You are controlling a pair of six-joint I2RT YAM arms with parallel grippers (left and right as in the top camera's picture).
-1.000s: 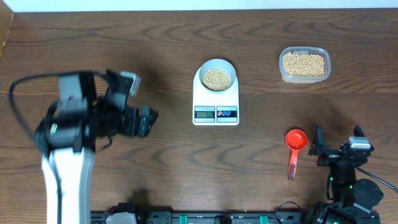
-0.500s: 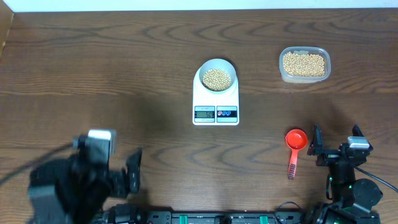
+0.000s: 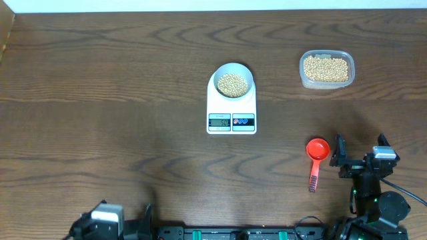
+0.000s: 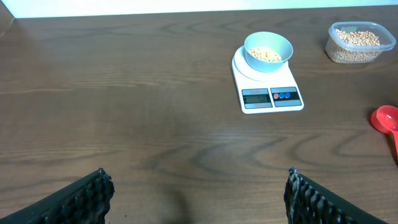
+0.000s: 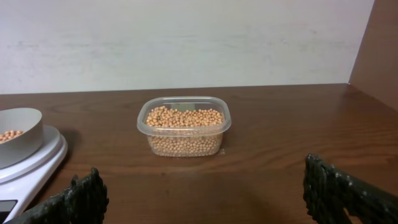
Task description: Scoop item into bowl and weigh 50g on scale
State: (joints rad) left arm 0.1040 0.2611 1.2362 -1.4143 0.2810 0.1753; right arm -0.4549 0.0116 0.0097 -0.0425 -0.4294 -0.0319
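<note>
Beans (image 3: 232,85) fill the bowl (image 3: 231,67) on the scale (image 3: 212,107); display unreadable. Left claw (image 4: 198,183) and right claw (image 5: 202,180) gape empty; scooping seems finished.

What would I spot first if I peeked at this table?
Probably the little bowl of tan beans sitting on the white scale in the middle. Then the clear tub full of more beans at the back right, and the bright red scoop lying near the front right.

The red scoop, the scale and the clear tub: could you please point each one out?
red scoop (image 3: 317,149), overhead view, on its round cup.
scale (image 3: 219,121), overhead view, on its grey display.
clear tub (image 5: 184,144), right wrist view, on its front wall.
</note>
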